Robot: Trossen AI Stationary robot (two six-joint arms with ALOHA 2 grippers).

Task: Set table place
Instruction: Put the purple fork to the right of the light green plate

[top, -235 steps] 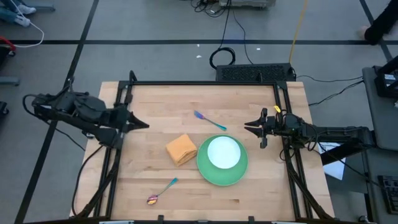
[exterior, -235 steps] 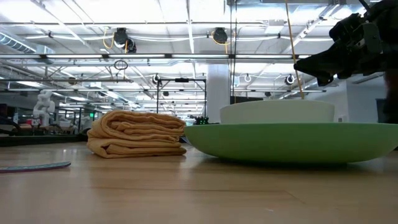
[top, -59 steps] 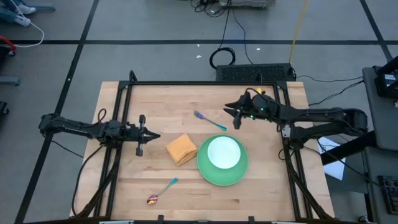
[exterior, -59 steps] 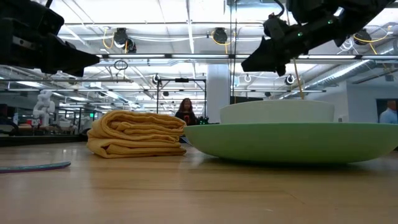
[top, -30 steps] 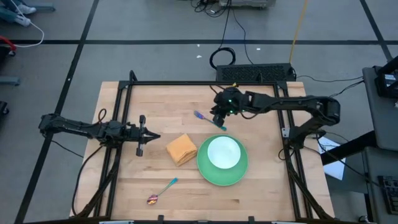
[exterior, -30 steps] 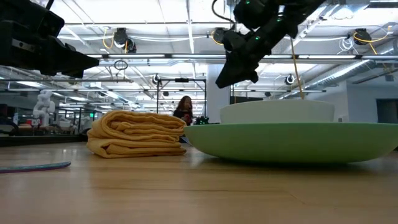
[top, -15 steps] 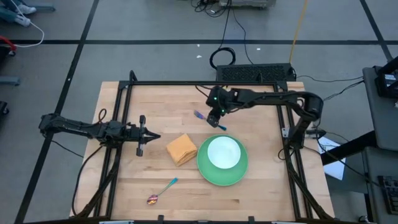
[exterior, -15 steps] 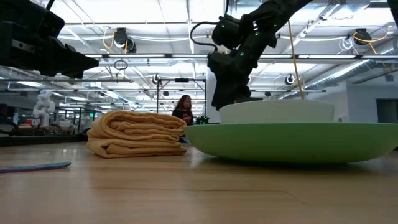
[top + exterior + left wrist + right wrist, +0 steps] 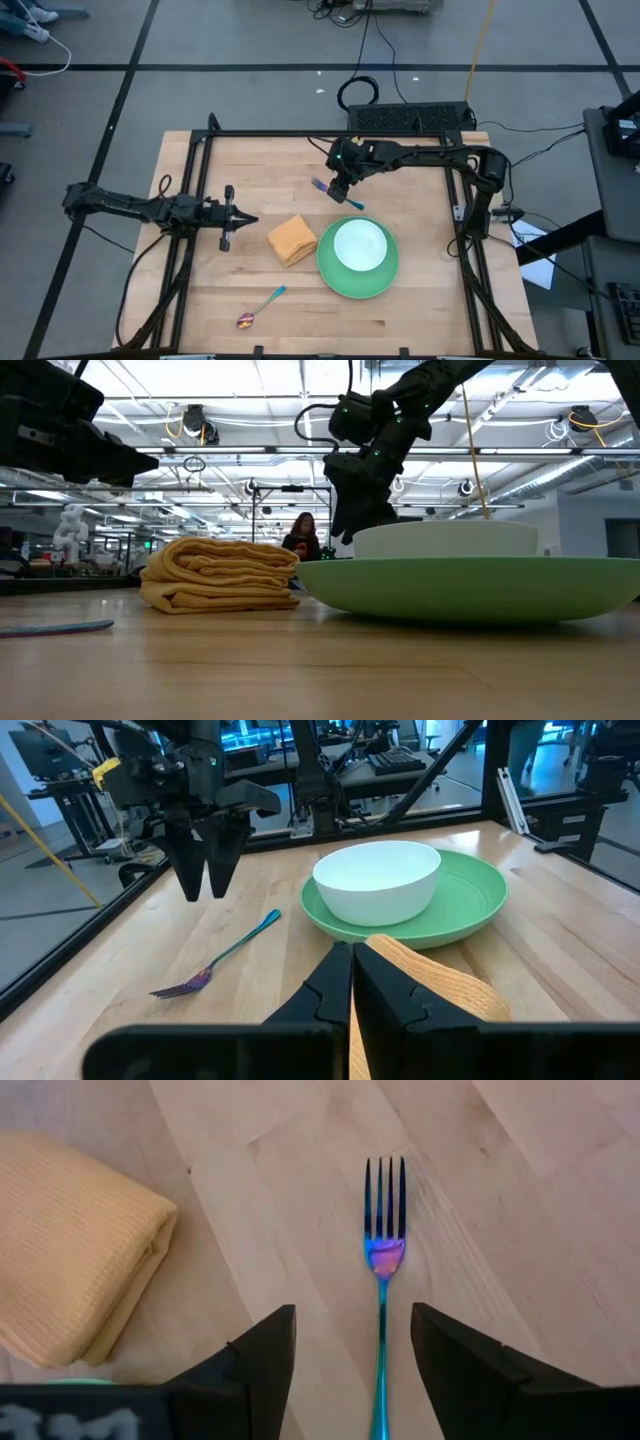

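Note:
The blue-handled fork [image 9: 337, 194] lies flat on the wood at the far middle of the table. My right gripper [image 9: 352, 1335] hangs well above it, open, fingers pointing down, one on each side of the handle [image 9: 381, 1342] without touching. In the left wrist view this gripper [image 9: 207, 892] stands clear of the fork [image 9: 215, 960]. The white bowl [image 9: 359, 245] sits in the green plate [image 9: 335, 278]. The folded orange napkin [image 9: 291, 240] lies left of the plate. The spoon [image 9: 260, 307] lies near the front edge. My left gripper [image 9: 245, 219] is shut, left of the napkin.
Black frame rails [image 9: 330, 135] run along the table's far, left and right sides. Bare wood [image 9: 430, 310] shows at the near right. A person [image 9: 302, 534] stands far off in the room behind the table.
My right gripper has gone toward the table's left edge and down toward the fork, and now hangs over it with its fingers pointing down. The fork, plate, bowl, napkin and spoon have not moved.

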